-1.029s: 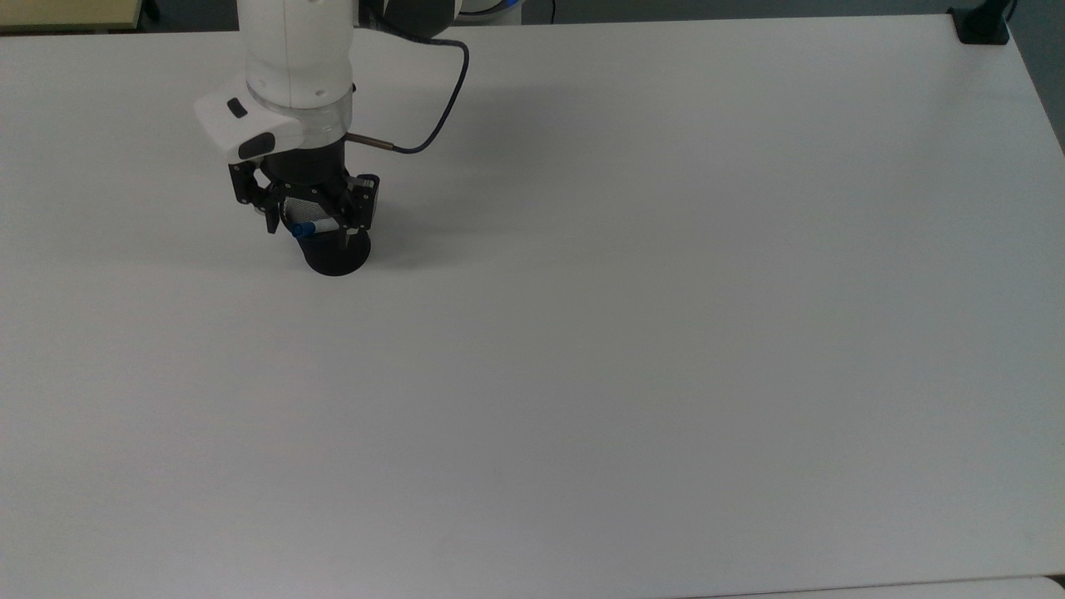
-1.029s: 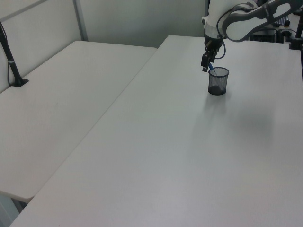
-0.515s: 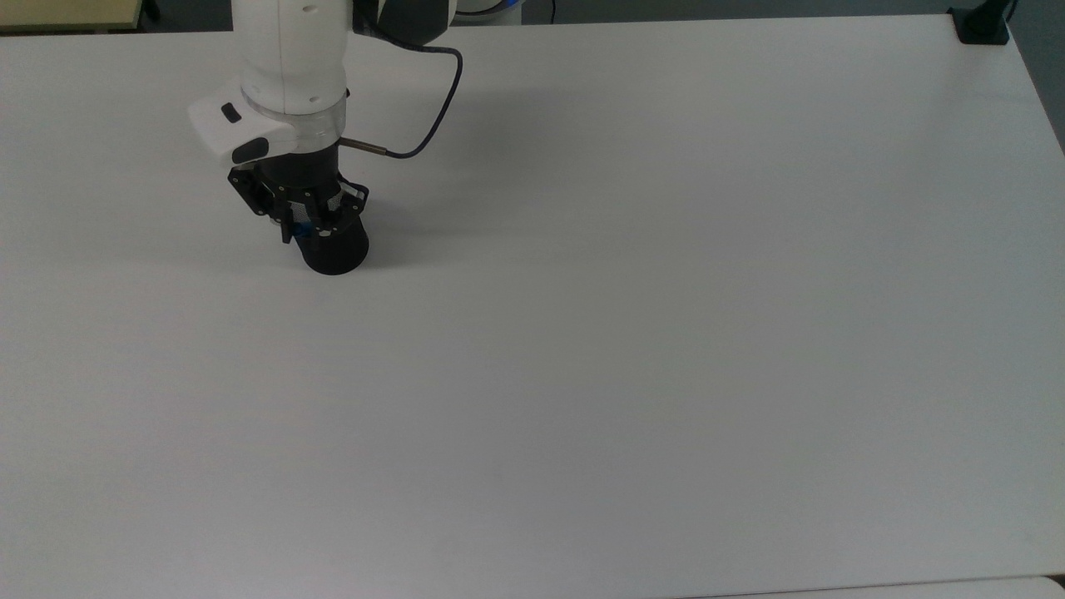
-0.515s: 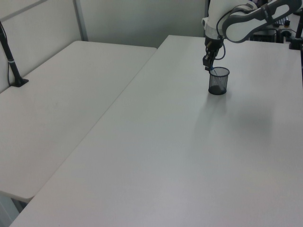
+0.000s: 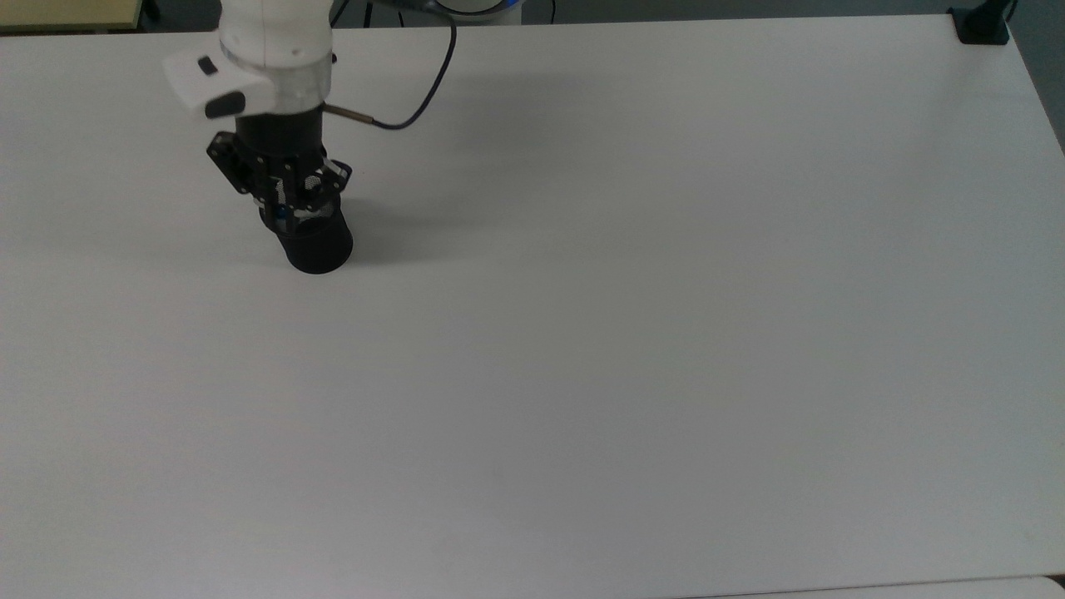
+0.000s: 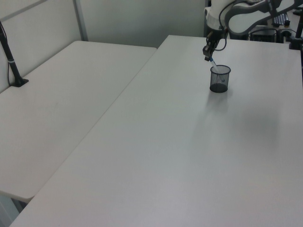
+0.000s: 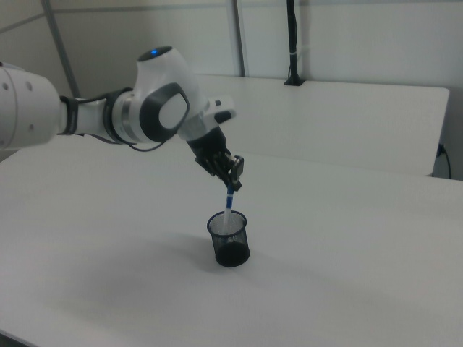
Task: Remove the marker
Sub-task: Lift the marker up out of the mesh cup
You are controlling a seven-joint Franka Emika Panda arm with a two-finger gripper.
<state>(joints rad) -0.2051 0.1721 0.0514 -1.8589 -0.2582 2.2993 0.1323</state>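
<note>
The table (image 5: 666, 333) is bare apart from one spot, at about 10 o'clock in the top view, where the arm (image 7: 108, 116) reaches down over a black mesh cup (image 7: 229, 240). The cup stands upright on the table, and in the right view the gripper (image 7: 231, 184) hangs just above its rim, toward 11 o'clock of the cup. The jaws are closed narrow on the blue upper end of the marker (image 7: 228, 206), which slants down from them with its lower part inside the cup, against the rim (in the left view it shows as a thin pale line between gripper and cup).

The main risk, as I judge it, is the cup coming along: the marker is tilted, so a lift that is not in line with its barrel could press it against the rim and tip or drag the light cup. A second risk is slip. The grip sits high on the smooth cap end, and if the lower end catches on the mesh the marker could pivot between the fingers or drop back in. Swinging sideways before the tip clears the rim would knock the cup over.
</note>
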